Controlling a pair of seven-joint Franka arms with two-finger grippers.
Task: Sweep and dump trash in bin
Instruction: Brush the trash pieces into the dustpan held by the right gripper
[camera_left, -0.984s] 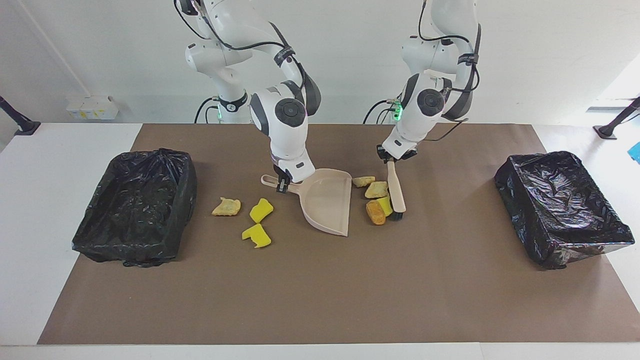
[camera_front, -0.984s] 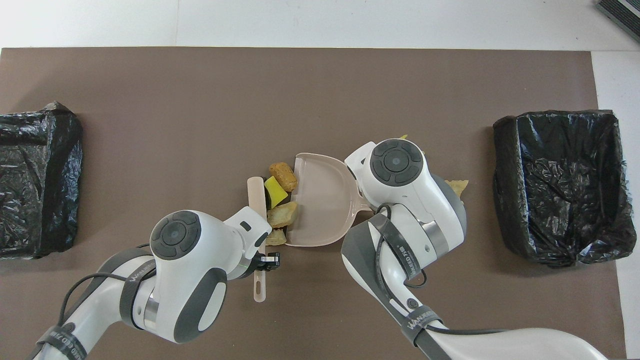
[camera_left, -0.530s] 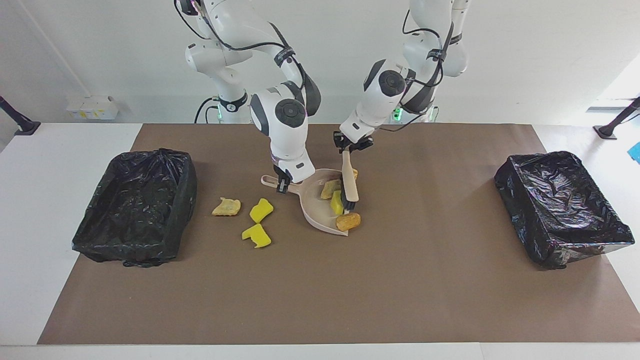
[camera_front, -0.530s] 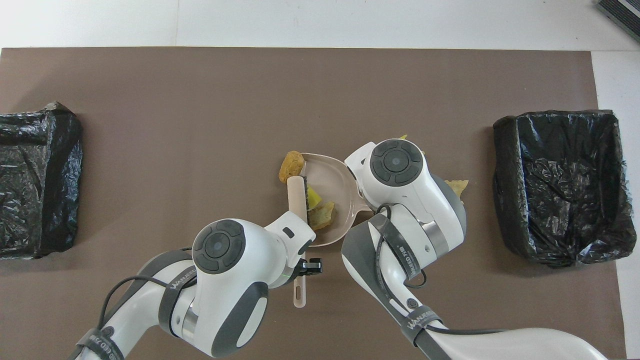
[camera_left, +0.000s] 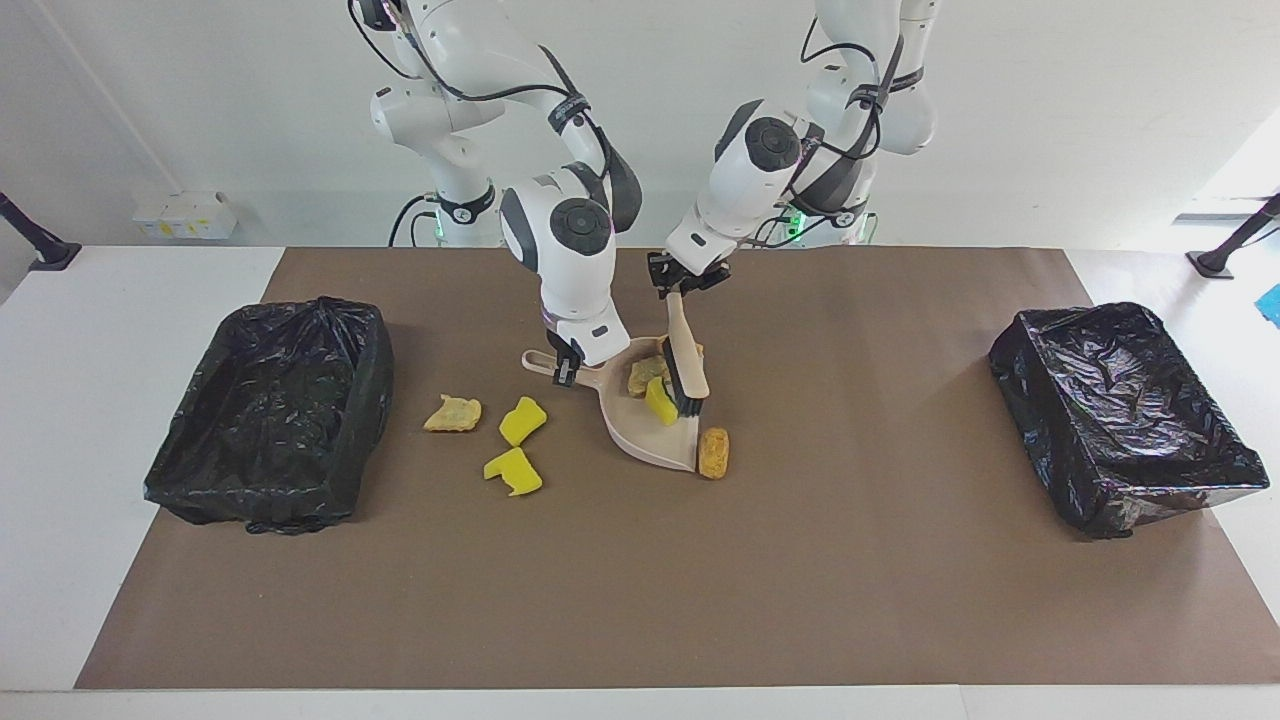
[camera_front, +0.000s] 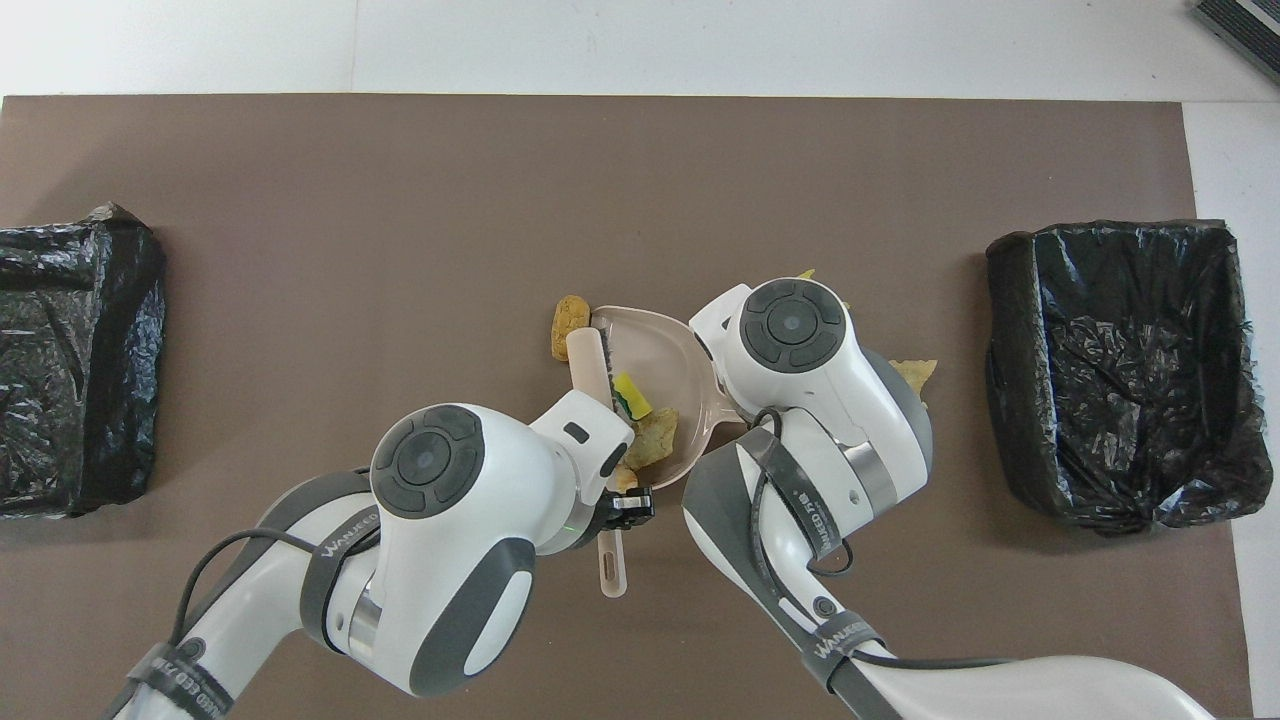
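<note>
Left gripper (camera_left: 683, 283) pinches the brush (camera_left: 685, 375) over the dustpan (camera_left: 650, 432); right gripper (camera_left: 566, 368) clamps the dustpan's handle; trash (camera_left: 714, 452) sits mid-table.

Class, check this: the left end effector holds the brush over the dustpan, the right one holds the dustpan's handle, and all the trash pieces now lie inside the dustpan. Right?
Not all. The facing view shows an orange-brown piece on the mat beside the dustpan, and three more pieces lie toward the right arm's end. The rest stands.

I can make out lettering on the dark bands (camera_front: 335, 560) wrapped round both arms at the bottom of the overhead view, but I can't read it
</note>
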